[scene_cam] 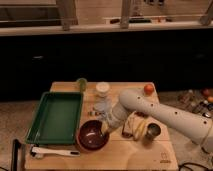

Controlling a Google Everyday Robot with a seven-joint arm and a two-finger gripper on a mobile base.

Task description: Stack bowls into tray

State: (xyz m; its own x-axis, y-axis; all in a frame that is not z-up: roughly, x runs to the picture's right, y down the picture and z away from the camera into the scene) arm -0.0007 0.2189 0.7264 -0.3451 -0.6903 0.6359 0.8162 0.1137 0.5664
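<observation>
A wide, shallow, glossy dark red-brown bowl [93, 135] is held just over the wooden table [140, 155], just right of the large green tray [55, 117], which holds nothing. My gripper [105, 127] is at the end of the white arm [160, 116] and sits at the bowl's right rim, low over the table. It grips the rim.
A metal cup [153, 131] and a banana [138, 128] lie right of the bowl. A white container [102, 89], a green item [81, 83] and an orange fruit [148, 89] stand at the back. A white utensil [52, 151] lies in front of the tray.
</observation>
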